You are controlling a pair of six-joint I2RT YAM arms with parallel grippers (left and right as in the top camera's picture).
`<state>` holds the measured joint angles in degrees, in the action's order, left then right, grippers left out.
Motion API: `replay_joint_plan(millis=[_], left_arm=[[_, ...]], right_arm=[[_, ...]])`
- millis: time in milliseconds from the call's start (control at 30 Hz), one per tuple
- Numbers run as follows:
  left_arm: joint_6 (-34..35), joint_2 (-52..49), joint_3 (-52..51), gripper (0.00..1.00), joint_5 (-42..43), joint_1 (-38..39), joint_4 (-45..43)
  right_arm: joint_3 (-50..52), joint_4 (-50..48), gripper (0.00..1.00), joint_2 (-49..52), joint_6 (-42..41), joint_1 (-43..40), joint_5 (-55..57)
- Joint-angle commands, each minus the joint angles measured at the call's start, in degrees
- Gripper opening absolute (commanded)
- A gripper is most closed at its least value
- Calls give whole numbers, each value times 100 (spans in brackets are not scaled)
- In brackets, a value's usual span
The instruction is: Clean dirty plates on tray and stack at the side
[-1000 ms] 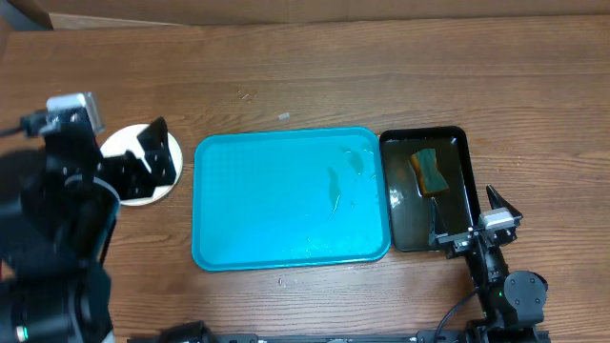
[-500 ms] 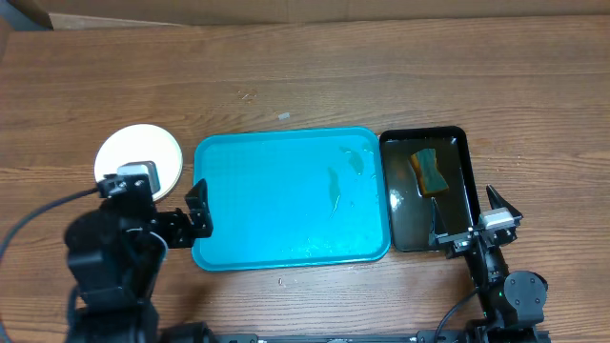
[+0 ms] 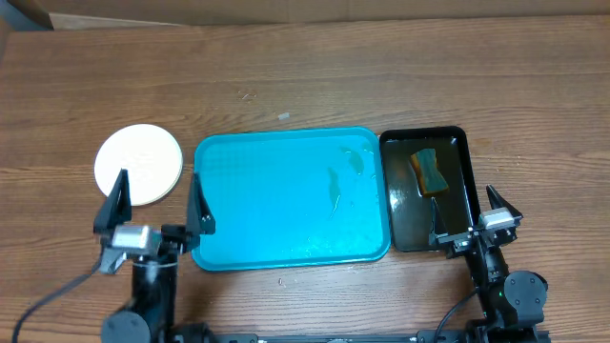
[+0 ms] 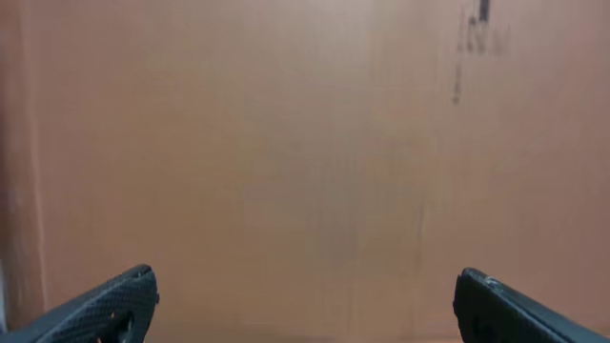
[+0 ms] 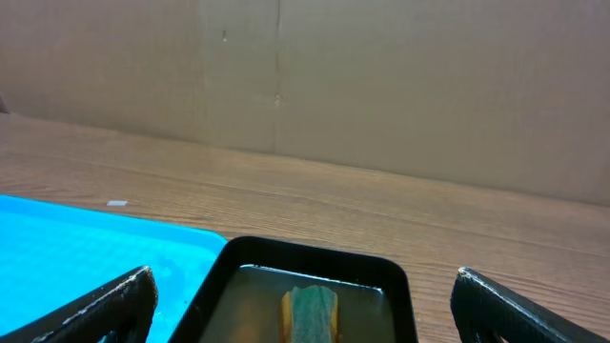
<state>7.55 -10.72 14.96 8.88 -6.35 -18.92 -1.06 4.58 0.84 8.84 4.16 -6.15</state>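
The plates (image 3: 138, 164) sit as one round white stack on the bare tabletop (image 3: 381, 76), just beside the left short end of the turquoise tray (image 3: 257, 205) and outside its rim. Only the top plate shows from above, clean-faced; how many lie beneath it I cannot tell. The tray holds no plates, only a few wet streaks (image 3: 335, 186) toward its right half. By my reading, the washing and stacking are done or all but done.

Hard against the tray's right end stands the smaller black tray (image 3: 424, 134), filled with murky water. An orange-and-green sponge (image 3: 429, 171) lies in its far half, parked there, I judge, to keep it wet and within my right arm's reach.

My left claw (image 3: 158, 179) hangs near the tabletop's front edge, between stack and tray, spread to its full width and holding nothing. Its own camera sees only a cardboard wall (image 4: 305, 143). My right claw (image 3: 464, 205) hovers at the black tray's near end, likewise wide apart and empty, and points along that tray toward the sponge. Neither claw has hold of a plate.
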Motion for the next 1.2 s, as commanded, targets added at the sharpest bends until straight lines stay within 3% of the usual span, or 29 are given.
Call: replay_joint_plan(millis=[0, 367, 800, 933, 1167], left_arm=[[507, 422, -505, 100, -662, 46, -111], [645, 1054, -1469, 100, -800, 44, -22], [531, 1054, -1469, 100, -1305, 44, 2326], [31, 1054, -1469, 100, -1187, 44, 2317], [-28, 1054, -1469, 100, -1204, 44, 2310]], right_arm=[[61, -24, 100, -68, -2, -7, 7], [61, -24, 100, -68, -2, -7, 7], [61, -24, 100, -68, -2, -7, 7], [61, -24, 100, -68, -2, -7, 4], [61, -24, 100, -68, -2, -7, 7]])
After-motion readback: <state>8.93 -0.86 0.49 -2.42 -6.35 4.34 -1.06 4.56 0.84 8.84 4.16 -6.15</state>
